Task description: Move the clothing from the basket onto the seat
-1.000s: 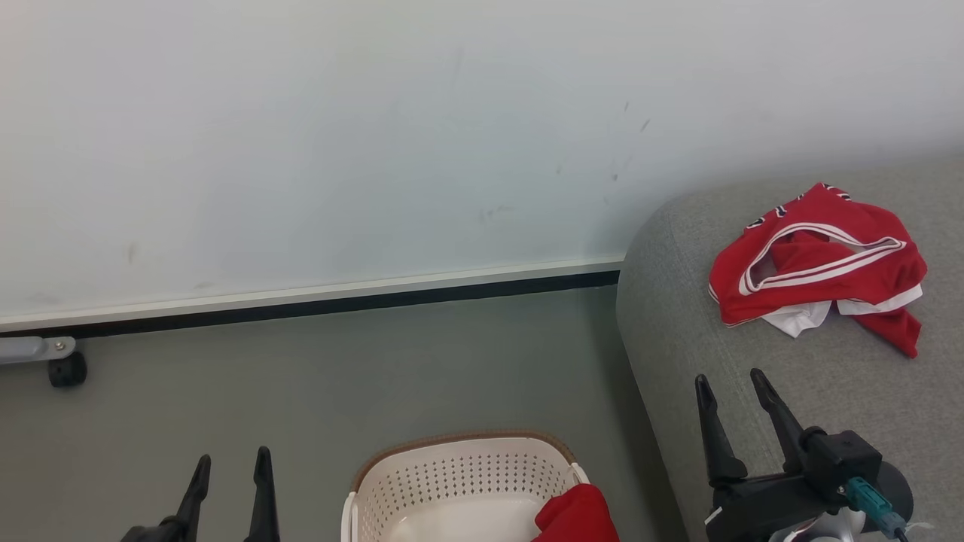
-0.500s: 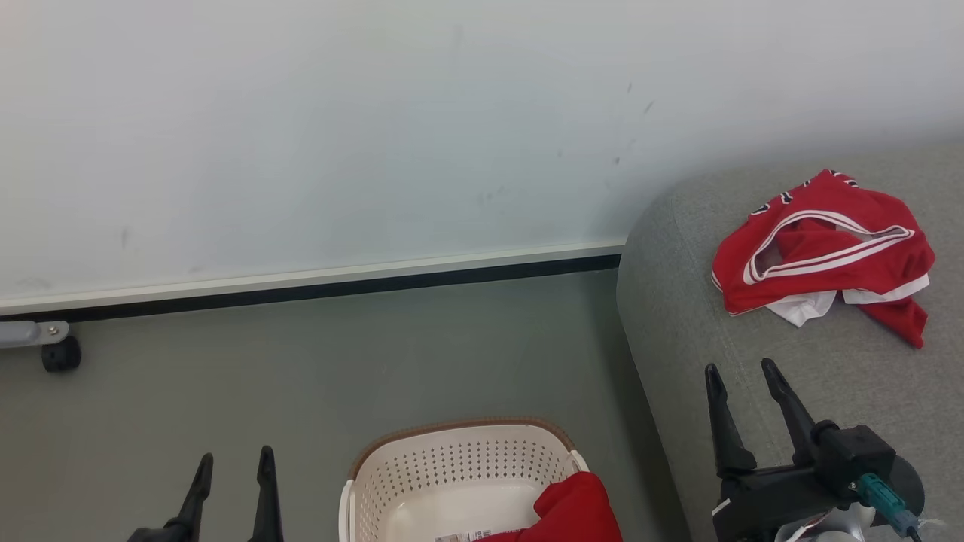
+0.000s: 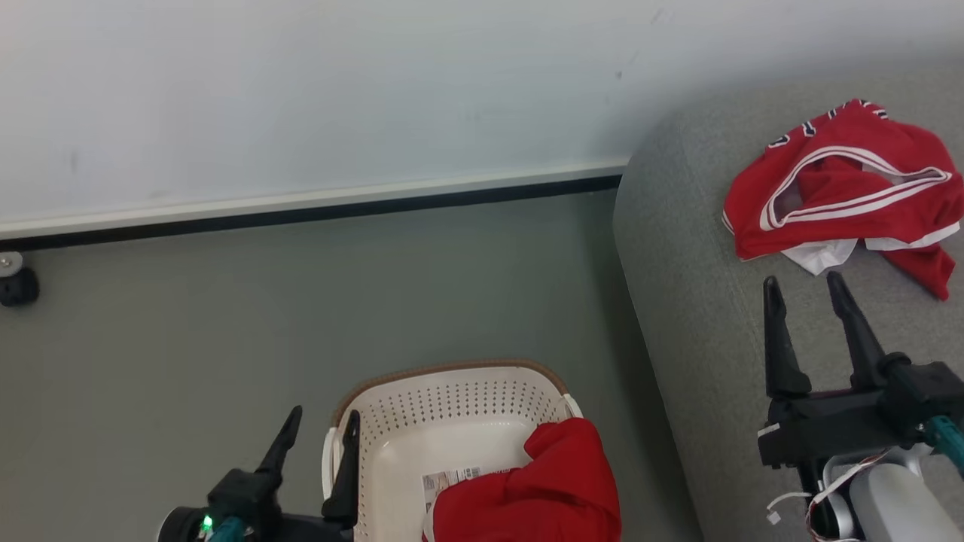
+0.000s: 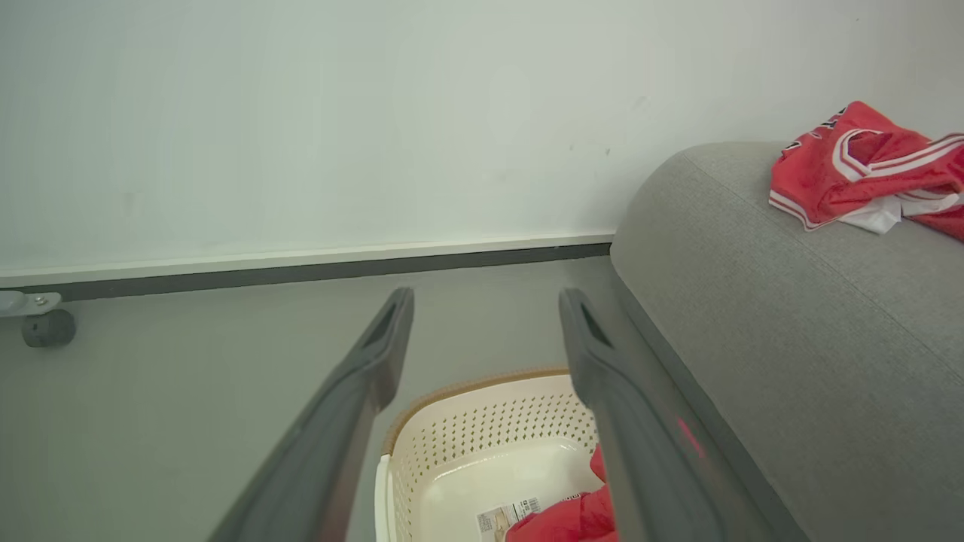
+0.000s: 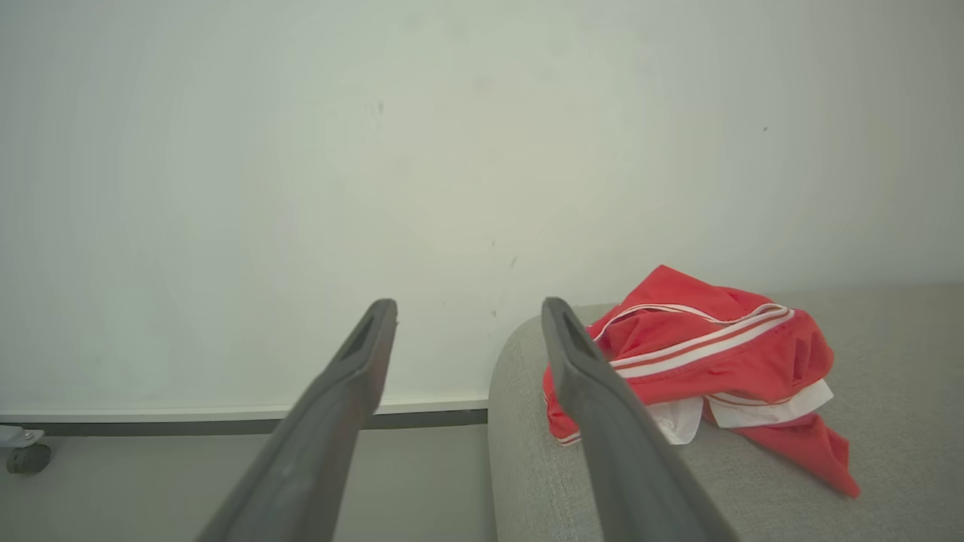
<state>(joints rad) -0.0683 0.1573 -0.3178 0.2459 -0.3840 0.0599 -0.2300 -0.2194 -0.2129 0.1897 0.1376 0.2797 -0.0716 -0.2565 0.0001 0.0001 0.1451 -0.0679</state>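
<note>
One piece of the clothing, plain red (image 3: 542,489), lies bunched in the right half of the cream basket (image 3: 452,391) on the floor; a label shows on the basket's bottom. A second piece, red with white stripes (image 3: 843,181), lies on the grey seat (image 3: 693,301). My left gripper (image 3: 324,412) is open, one finger just over the basket's left rim. My right gripper (image 3: 802,278) is open and empty above the seat, just short of the striped garment. The left wrist view shows the left gripper (image 4: 486,295) above the basket (image 4: 482,429). The right gripper (image 5: 468,303) points beside the striped garment (image 5: 700,354).
A white wall with a dark baseboard (image 3: 301,214) runs behind the grey floor (image 3: 188,324). A black caster wheel (image 3: 16,284) sits at the far left by the wall. The seat's rounded end stands close to the right of the basket.
The head camera has tilted down, so everything sits higher in view and more of the basket shows. My left gripper has moved right to the basket's left rim. Both grippers stay open.
</note>
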